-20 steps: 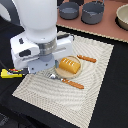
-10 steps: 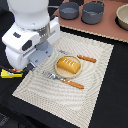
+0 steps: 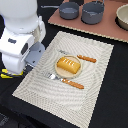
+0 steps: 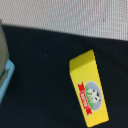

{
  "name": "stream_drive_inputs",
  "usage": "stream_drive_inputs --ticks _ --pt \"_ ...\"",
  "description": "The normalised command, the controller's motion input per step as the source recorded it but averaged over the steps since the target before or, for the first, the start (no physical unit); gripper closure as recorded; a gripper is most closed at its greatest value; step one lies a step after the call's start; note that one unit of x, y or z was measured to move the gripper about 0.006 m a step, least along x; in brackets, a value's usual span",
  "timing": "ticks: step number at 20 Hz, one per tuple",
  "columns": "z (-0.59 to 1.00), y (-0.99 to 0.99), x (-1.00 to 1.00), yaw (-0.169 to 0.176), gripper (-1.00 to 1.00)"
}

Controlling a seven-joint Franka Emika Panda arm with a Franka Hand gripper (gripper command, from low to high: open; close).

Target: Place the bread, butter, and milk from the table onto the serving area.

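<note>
The bread [image 3: 68,65] lies on the round tan plate [image 3: 58,73] on the beige woven serving area [image 3: 85,87]. The butter [image 4: 89,90], a yellow packet with a red-and-white label, lies flat on the black table [image 4: 40,65] just off the mat's edge [image 4: 65,15]. A sliver of it shows in the exterior view [image 3: 6,74] at the left edge. A pale-blue corner in the wrist view [image 4: 4,80] looks like the milk. My gripper [image 3: 31,60] hangs over the table beside the mat, above the butter. One of its fingers shows at the left edge of the wrist view.
An orange-handled knife [image 3: 86,58] and fork [image 3: 66,81] flank the plate. A pinkish-brown board [image 3: 110,30] with grey pots [image 3: 93,12] and a bowl stands at the back. The white arm [image 3: 20,35] covers the exterior view's left.
The arm has moved toward the exterior view's left, off the mat and away from the plate, to above the table by the butter. The bread has stayed on the plate.
</note>
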Motion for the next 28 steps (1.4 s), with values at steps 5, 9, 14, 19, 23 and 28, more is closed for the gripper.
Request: stream_drive_inputs --ticks 5,9,14,19,23,28 --pt "0.11 -0.17 -0.52 0.047 -1.00" --pt "0.15 0.00 -0.40 0.016 -1.00" --pt "-0.17 0.19 -0.54 0.081 -1.00" --pt "-0.29 0.15 -0.65 0.120 -1.00" --pt "-0.33 0.01 -0.55 0.091 -1.00" --pt "-0.37 -0.07 -0.44 0.059 -1.00"
